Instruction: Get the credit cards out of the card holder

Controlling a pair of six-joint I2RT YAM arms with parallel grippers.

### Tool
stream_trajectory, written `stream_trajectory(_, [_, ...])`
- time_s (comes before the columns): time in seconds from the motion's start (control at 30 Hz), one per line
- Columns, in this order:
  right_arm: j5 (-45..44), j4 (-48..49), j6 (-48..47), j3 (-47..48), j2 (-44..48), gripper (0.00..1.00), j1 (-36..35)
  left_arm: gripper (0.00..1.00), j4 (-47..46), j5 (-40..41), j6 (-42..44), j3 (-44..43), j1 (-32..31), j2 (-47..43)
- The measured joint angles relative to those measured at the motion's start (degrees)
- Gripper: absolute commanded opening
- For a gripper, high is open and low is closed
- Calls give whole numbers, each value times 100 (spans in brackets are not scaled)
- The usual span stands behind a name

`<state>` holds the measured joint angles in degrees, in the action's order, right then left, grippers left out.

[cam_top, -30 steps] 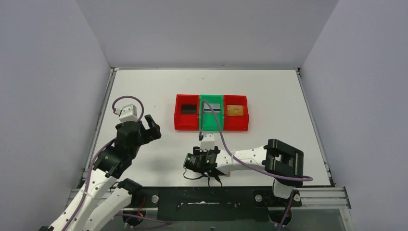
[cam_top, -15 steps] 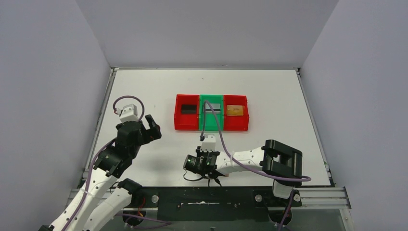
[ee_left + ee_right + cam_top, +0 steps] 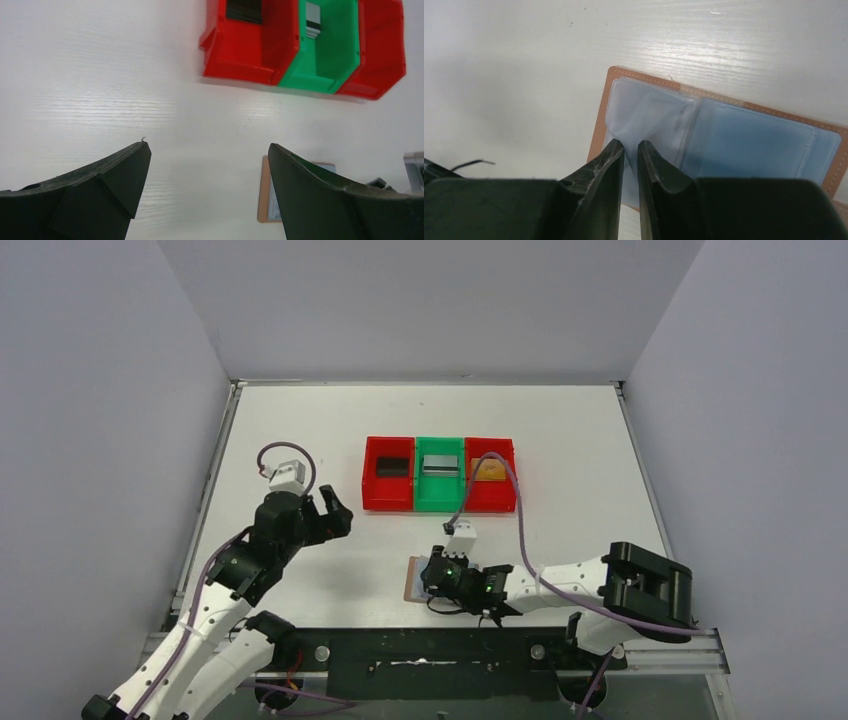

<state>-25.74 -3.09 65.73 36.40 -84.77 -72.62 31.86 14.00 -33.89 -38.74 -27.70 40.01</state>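
The card holder [image 3: 415,582] lies open near the table's front edge, tan-brown with pale blue inner pockets [image 3: 744,140]. My right gripper [image 3: 438,578] is over its left half, its jaws [image 3: 630,144] drawn nearly together on a puckered fold of the clear pocket sheet. No card shows in the pockets. A black credit card [image 3: 391,466], a silver-grey one [image 3: 438,466] and a gold-orange one [image 3: 487,469] lie in the bins. My left gripper [image 3: 330,512] hovers open and holds nothing [image 3: 208,145], to the left of the holder [image 3: 264,192].
Three joined bins stand mid-table: a red one [image 3: 372,492], a green one [image 3: 438,502] and another red one [image 3: 505,495]. The right arm's purple cable [image 3: 510,500] loops over the right bin. Grey walls close in the table.
The right wrist has shifted to the right, uncovering the card holder, and its jaws have narrowed onto the pocket sheet. The left gripper has moved a little to the right, still open.
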Motion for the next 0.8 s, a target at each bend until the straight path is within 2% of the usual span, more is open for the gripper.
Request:
stream_trajectory(0.17, [695, 1670, -127, -1069, 529, 16, 428, 80, -748, -1213, -341, 658, -28, 13])
stream_trajectory(0.33, [1117, 3042, -109, -1915, 750, 18, 656, 78, -1495, -2068, -708, 1106, -323, 326])
stream_trajectory(0.57, [1360, 4127, -57, -2507, 852, 19, 730, 74, -2540, -2116, -999, 1126, -1775, 1357])
stream_trajectory(0.8, [1405, 4474, 37, -2627, 857, 20, 782, 63, -3239, -1961, -1329, 1130, -2529, 2284])
